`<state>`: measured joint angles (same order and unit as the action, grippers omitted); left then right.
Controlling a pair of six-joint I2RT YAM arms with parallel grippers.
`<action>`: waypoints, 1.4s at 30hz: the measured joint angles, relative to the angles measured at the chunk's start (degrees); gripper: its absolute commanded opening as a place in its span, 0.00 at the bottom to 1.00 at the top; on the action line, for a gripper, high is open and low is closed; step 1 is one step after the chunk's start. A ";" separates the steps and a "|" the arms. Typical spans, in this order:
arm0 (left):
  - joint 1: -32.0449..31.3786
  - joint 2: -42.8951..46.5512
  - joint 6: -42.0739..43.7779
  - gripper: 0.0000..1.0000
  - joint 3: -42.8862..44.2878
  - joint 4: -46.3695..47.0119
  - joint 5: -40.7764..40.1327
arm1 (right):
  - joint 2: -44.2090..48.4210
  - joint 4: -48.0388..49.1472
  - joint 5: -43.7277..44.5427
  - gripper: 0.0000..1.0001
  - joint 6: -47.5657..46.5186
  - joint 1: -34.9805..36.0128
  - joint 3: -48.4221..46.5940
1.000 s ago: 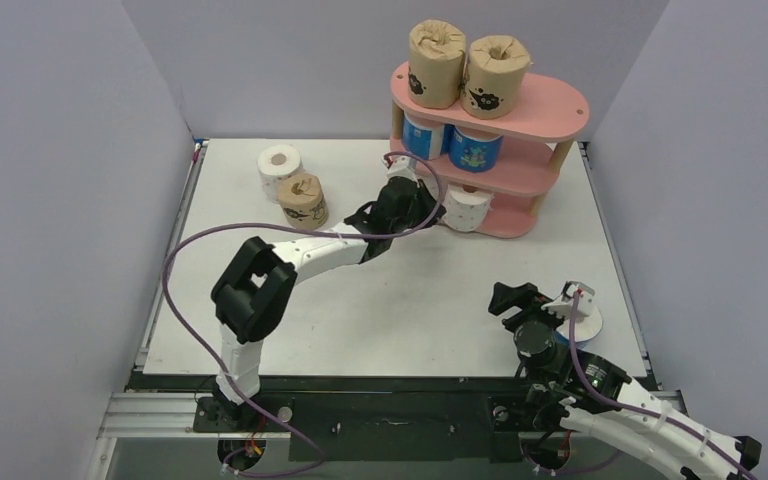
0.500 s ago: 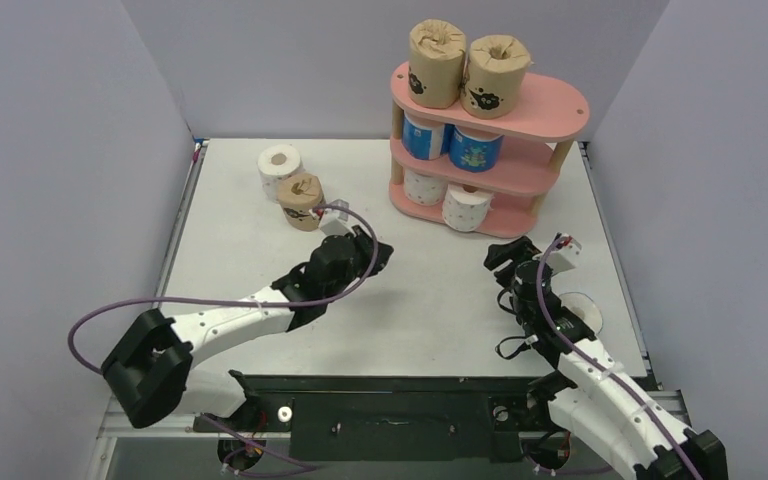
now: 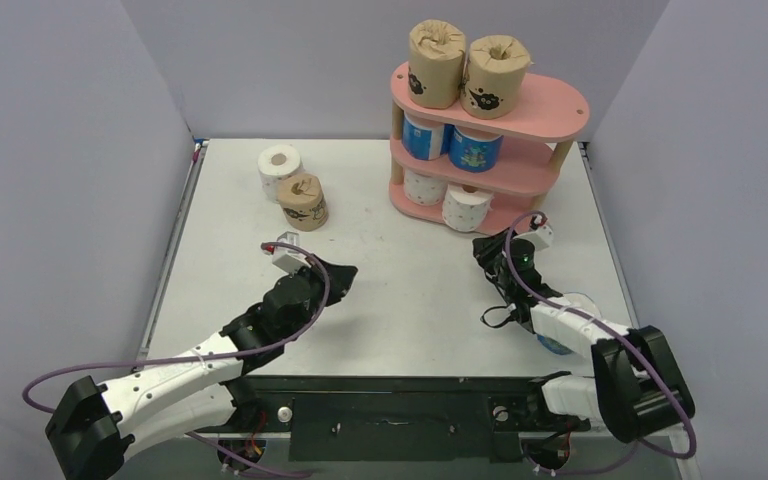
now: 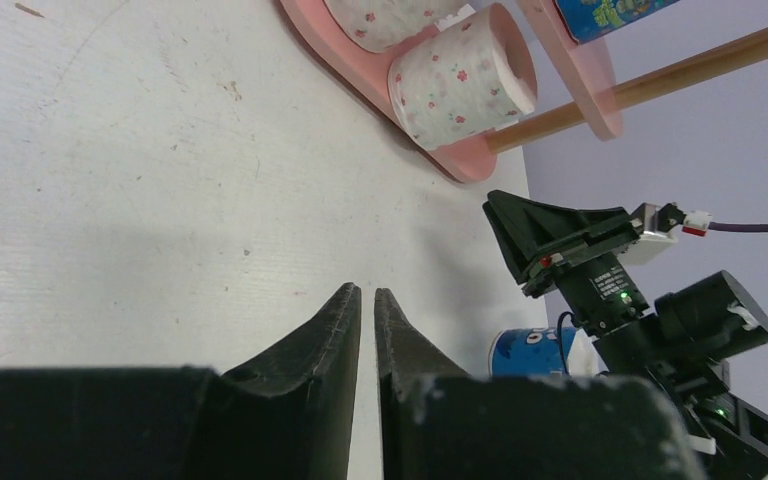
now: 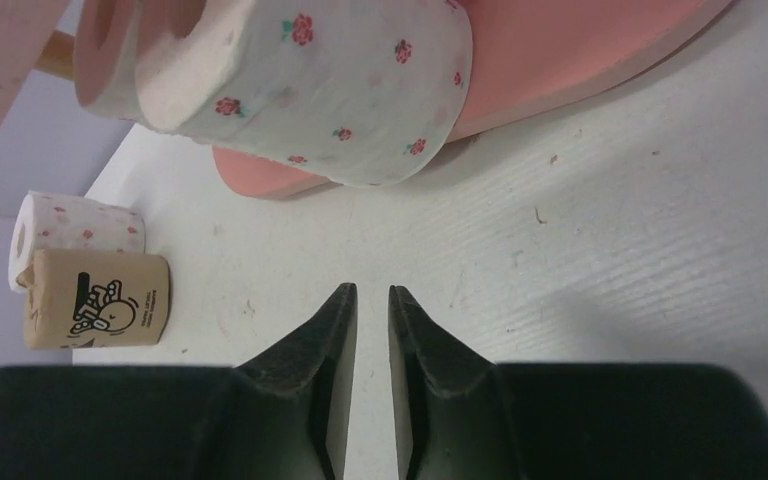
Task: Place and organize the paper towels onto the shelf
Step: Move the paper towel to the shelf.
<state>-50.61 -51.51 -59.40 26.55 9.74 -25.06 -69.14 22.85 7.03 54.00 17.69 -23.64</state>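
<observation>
Left gripper (image 4: 367, 292) has drawn back from the shelf (image 3: 560, 106), fingers together, empty; right gripper (image 5: 372, 290) has neared it, fingers almost together, empty.

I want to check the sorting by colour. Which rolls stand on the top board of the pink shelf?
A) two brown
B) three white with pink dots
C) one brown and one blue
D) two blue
A: two brown rolls stand side by side on the shelf's top board; the blue rolls are one board lower.
</observation>
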 measured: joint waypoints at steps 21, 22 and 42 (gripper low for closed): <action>-0.33 4.02 0.09 0.09 -2.84 -4.35 -1.95 | -26.29 15.28 -2.60 0.03 6.84 -0.90 -12.70; -0.33 4.07 0.11 0.09 -2.84 -4.55 -1.95 | -26.75 15.34 -2.60 0.03 6.95 -0.90 -13.00; -0.35 2.45 0.52 0.09 -2.84 -4.94 -1.95 | -31.93 15.91 -2.47 0.02 8.22 -1.86 -16.83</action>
<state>-50.96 -49.06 -58.87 23.70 4.80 -27.00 -101.08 38.76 4.56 62.22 15.84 -40.47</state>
